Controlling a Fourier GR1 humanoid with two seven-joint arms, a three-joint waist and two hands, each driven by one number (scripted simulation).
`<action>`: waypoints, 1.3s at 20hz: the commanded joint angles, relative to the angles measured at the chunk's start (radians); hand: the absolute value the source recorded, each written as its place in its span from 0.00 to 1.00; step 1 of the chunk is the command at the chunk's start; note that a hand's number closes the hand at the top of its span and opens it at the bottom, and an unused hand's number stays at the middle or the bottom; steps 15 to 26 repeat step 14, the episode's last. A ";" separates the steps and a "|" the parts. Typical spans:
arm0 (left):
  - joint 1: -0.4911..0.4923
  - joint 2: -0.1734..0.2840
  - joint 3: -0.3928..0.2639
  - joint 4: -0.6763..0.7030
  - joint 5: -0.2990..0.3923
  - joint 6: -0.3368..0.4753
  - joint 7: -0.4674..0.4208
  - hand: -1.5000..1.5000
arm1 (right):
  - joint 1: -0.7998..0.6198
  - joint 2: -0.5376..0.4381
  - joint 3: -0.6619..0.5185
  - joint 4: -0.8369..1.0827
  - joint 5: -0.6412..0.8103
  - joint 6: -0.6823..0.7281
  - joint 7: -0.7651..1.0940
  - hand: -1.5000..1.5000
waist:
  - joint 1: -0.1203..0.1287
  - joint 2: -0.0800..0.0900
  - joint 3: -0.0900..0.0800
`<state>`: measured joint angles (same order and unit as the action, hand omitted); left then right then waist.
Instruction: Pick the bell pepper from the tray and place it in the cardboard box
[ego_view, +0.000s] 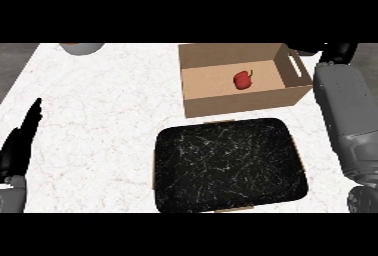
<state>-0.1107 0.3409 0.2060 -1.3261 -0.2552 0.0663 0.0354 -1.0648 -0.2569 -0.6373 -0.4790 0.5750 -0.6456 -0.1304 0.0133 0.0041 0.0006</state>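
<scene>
- Nearest me, at the counter's near left edge, I see my left hand: black fingers straight and pressed together, pointing up and away, holding nothing. It rests there, with only a stub of grey forearm showing beneath it at the lower left corner.
- Also near, in the middle of the white marbled counter, sits the tray. It is dark with pale veining, has rounded corners and a thin tan rim, and nothing lies on it. Its near edge is just above the bottom of my view.
- Along the counter's right edge my right forearm runs grey and bulky from near to far, reaching past the box's right side.
- My right hand is at the far right, beyond the forearm. Only a dark part of it shows, and I cannot tell how its fingers are set.
- Just beyond the tray's far edge stands the cardboard box, open at the top, with a slot handle in its right wall.
- The bell pepper, red with a small stem, lies on the box's floor, right of centre, clear of the walls.
- I can read no writing, label or brand on the box, tray or anything else.
- At the counter's far left edge a grey rounded object is cut off by the top; I cannot tell what it is.
</scene>
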 joint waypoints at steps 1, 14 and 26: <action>0.024 0.010 0.012 -0.026 0.004 -0.012 0.012 0.50 | 0.094 0.002 0.020 -0.108 -0.035 0.009 0.030 0.00 | -0.020 -0.010 -0.001; 0.021 0.019 0.040 0.012 0.004 -0.014 -0.009 0.50 | 0.635 -0.042 0.124 -0.762 -0.126 0.420 0.222 0.00 | -0.045 -0.013 -0.002; 0.021 0.019 0.040 0.012 0.004 -0.014 -0.009 0.50 | 0.635 -0.042 0.124 -0.762 -0.126 0.420 0.222 0.00 | -0.045 -0.013 -0.002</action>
